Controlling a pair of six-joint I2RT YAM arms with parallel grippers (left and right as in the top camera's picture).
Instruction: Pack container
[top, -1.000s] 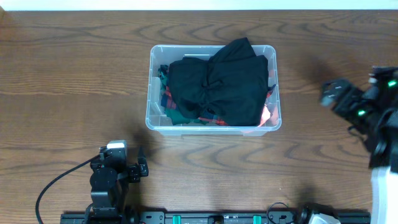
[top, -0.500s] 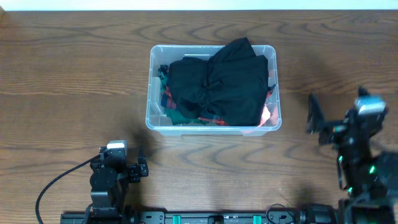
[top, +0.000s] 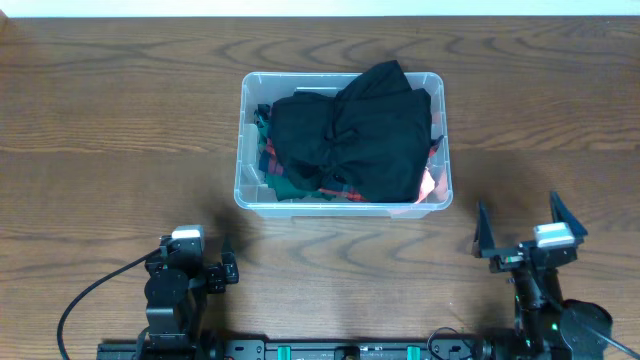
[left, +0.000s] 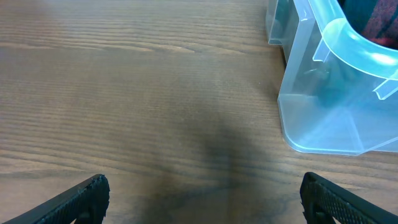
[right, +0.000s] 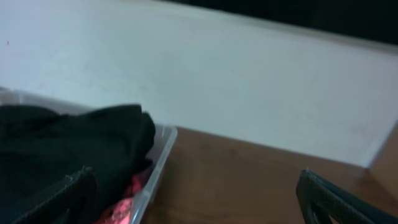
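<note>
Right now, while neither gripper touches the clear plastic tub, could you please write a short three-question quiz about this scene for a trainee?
1. What lies on top inside the clear rectangular plastic tub? A) black fabric B) a white towel C) nothing
2. True or false: the left gripper is clamped on the tub's rim.
3. Fill in: the right gripper stands ____, holding nothing.
Key: 1 A; 2 false; 3 open.

The overhead view looks straight down from well above the table (top: 120, 130), with the container (top: 243, 150) at upper centre. The left wrist view sits low and close to the table, the container's corner at upper right. The right wrist view looks nearly level toward a pale wall (right: 217, 81), the container at lower left. All three views share the container.
</note>
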